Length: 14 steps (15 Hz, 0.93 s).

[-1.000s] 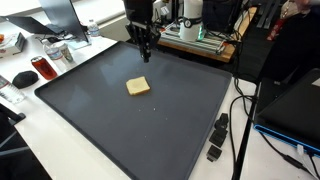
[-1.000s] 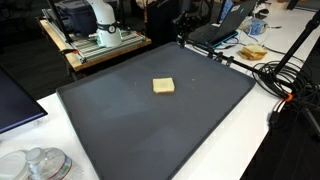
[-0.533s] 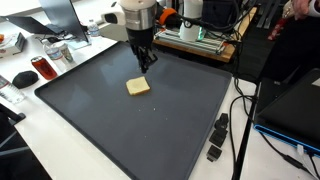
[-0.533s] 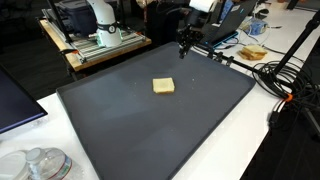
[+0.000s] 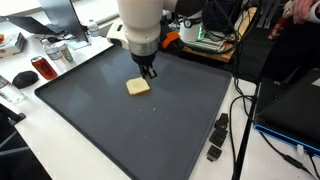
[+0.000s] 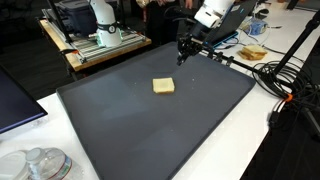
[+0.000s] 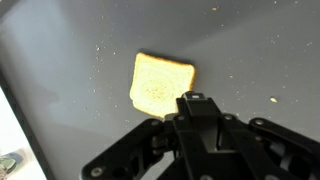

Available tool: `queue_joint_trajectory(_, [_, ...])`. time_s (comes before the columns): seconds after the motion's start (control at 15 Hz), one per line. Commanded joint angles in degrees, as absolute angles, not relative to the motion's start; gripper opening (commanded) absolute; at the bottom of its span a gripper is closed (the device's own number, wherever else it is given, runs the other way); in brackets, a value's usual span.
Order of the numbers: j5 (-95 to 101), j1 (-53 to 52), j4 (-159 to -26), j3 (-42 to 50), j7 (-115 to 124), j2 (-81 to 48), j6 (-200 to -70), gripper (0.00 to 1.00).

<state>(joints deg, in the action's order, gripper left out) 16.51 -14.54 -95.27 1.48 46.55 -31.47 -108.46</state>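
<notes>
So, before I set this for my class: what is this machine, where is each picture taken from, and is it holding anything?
It is one robot arm with a black claw at its tip. Two pictures come from cameras standing outside the robot, at different places; the third comes from a camera on its wrist, looking past the claw. On the wide dark mat lies one pale yellow square, perhaps a bread slice. The claw is shut and empty, hanging above the mat near the square without touching it.
</notes>
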Motion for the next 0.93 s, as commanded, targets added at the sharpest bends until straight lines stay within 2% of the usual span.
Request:
queue_joint_trajectory(0.0, [17.2, -15.3, -89.5, 2.3, 48.1, -35.0, -103.8, 0.06])
queue_joint_trajectory(0.07, [16.6, -14.9, -93.0, 1.7, 47.3, -33.2, -106.4, 0.22])
queue_joint_trajectory(0.4, [16.6, -14.9, -91.0, 1.9, 47.3, -34.3, -105.4, 0.22])
queue_joint_trajectory(0.47, [16.6, -14.9, -91.0, 1.9, 47.3, -34.3, -105.3, 0.07])
queue_joint_trajectory(0.87, [13.8, -13.2, -81.6, 2.4, 47.0, -41.1, -102.5, 0.07])
